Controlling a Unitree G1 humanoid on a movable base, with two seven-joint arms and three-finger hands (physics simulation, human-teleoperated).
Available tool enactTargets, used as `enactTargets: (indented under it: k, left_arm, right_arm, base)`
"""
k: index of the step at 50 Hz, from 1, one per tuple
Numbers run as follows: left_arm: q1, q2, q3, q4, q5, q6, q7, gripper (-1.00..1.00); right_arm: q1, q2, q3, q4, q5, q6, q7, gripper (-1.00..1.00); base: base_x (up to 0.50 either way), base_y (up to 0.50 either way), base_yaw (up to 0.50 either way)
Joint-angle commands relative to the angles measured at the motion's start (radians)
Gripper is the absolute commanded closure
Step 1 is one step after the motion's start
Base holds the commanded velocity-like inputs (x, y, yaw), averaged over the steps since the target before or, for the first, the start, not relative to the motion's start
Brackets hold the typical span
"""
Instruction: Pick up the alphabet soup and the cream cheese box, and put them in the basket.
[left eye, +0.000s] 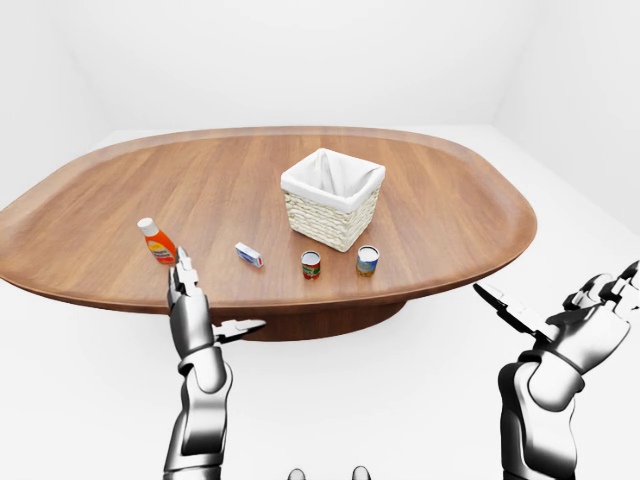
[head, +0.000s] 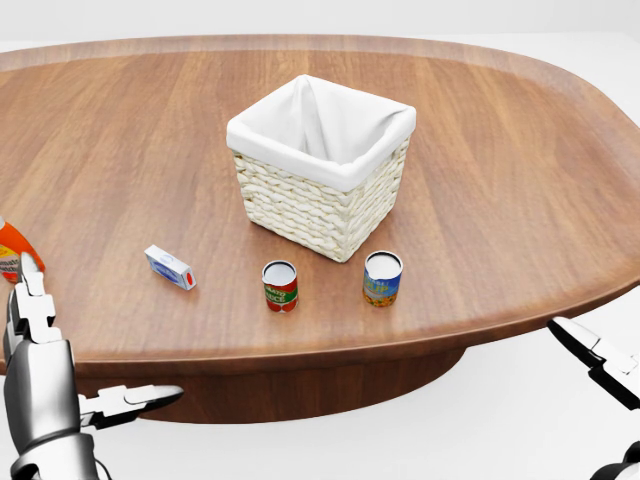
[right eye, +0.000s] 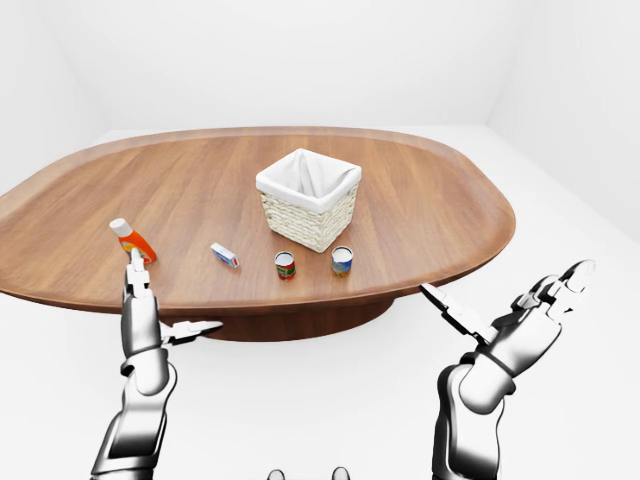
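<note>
oval wooden table (left eye: 120, 190), white room

The table (head: 500, 200) is a warm reddish-brown wood with fine grain streaks, darker along its rim. The basket (head: 318, 205) is pale cream wicker in a woven braid pattern, lined with plain white cloth. Near it, the left can (head: 280, 286) wears a red label with a green band and a pale lid; the right can (head: 382, 278) is blue and yellow under a white lid. The small box (head: 169, 267) is white with blue and a touch of red. At far left, the bottle (left eye: 157, 241) is orange with a white cap and pale label. Both the left hand (left eye: 194, 318) and the right hand (right eye: 512, 322) are white with black joints. Walls and floor are white.
</note>
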Motion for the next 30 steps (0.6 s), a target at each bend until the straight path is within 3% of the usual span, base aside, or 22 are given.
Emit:
enactTargets:
  k: [1,13,22,30]
  left_arm:
    - [-0.018,0.008,0.018,0.032,-0.059,0.000,-0.001,-1.00]
    - [-0.019,0.008,0.012,0.029,-0.061,0.000,-0.006,-1.00]
    - [-0.016,0.008,0.012,0.022,-0.063,0.000,-0.013,-1.00]
    - [-0.021,0.009,0.009,0.032,-0.059,0.000,-0.012,-1.00]
  right_arm:
    - [0.002,0.001,-0.001,0.001,0.005,-0.009,0.000,-1.00]
    - [0.003,0.002,0.001,-0.013,0.001,0.005,0.000,-1.00]
    - [0.002,0.001,0.002,0.004,0.001,-0.017,0.000,-1.00]
    - [0.005,0.003,0.002,-0.011,-0.001,-0.006,0.000,-1.00]
  base:
    - [0.00,0.00,0.00]
    - [0.00,0.00,0.00]
    - [0.00,0.00,0.00]
    - [0.00,0.00,0.00]
